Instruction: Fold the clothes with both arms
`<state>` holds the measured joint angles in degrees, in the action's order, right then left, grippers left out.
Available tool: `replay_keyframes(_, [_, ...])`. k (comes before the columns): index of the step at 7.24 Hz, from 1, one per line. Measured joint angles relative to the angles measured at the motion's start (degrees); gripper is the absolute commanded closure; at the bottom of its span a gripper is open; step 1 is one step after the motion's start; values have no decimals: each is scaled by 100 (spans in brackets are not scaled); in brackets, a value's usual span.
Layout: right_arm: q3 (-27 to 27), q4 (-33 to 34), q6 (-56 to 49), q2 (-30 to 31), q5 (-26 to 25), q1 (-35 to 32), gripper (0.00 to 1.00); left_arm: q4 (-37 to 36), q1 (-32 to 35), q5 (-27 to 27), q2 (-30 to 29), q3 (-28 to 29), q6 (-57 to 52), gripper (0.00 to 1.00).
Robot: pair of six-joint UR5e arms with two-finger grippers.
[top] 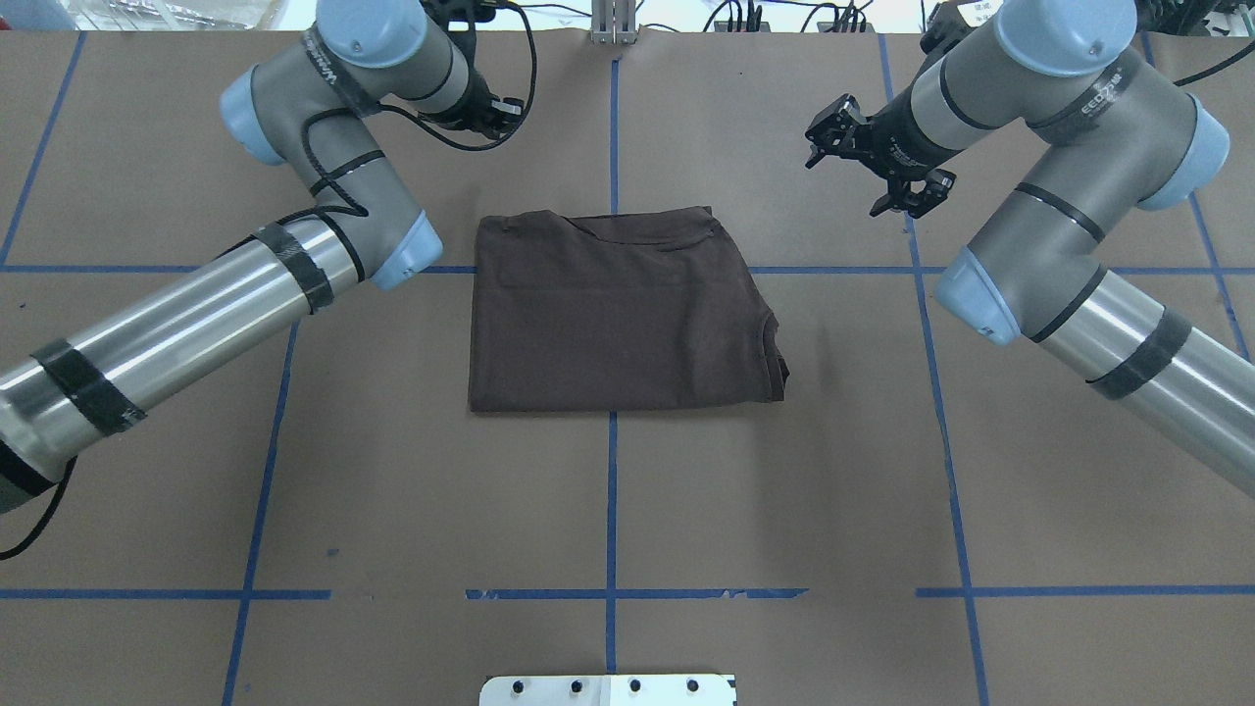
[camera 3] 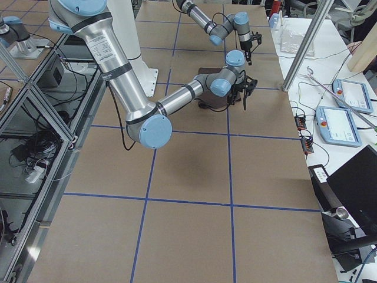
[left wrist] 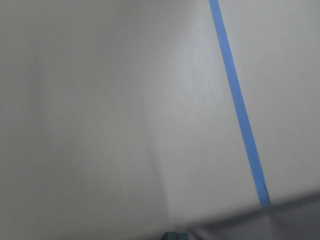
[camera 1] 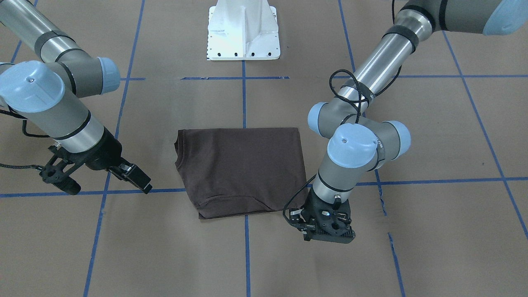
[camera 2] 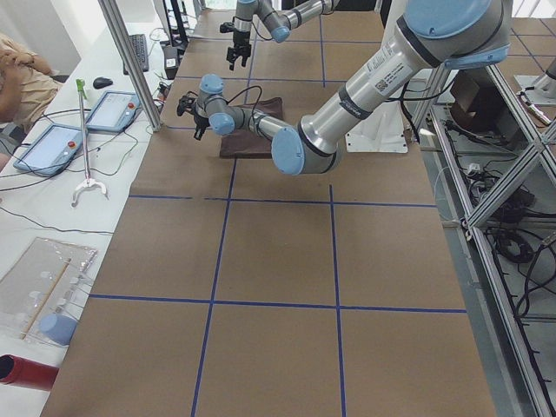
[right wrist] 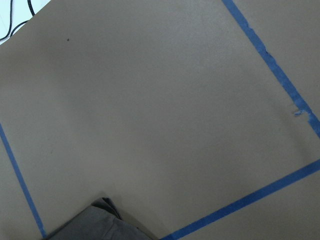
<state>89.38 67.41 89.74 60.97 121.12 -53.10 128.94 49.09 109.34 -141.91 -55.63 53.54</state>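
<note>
Front-facing, T-shirt (camera 1: 243, 165): it lies folded to a rough rectangle mid-counter (camera 1: 433, 136), between both arms and touched by neither.
Front-facing, left gripper (camera 1: 328, 230): it hangs just beside the shirt's corner on the operators' side; its jaws are shut and empty.
Overhead, right gripper (top: 851, 176): jaws spread and empty, apart from the shirt's other far corner.
Wrist views, counter: bare paper and blue tape (right wrist: 260, 195) (a sliver of cloth shows low in the right one).
Next fold, likely: pinch both far corners together, lift level, and lay edge on edge.
</note>
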Motion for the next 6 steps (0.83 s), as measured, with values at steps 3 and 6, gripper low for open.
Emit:
replay_keyframes(3, [428,5,-1538,971,61,-445,0,-8,871,1064,2011,-1909,-1172,100])
replay_keyframes(6, [703,385,-5388,2315,890,-1961,0,-53,2445,2186,3598,-2518,-3217,100])
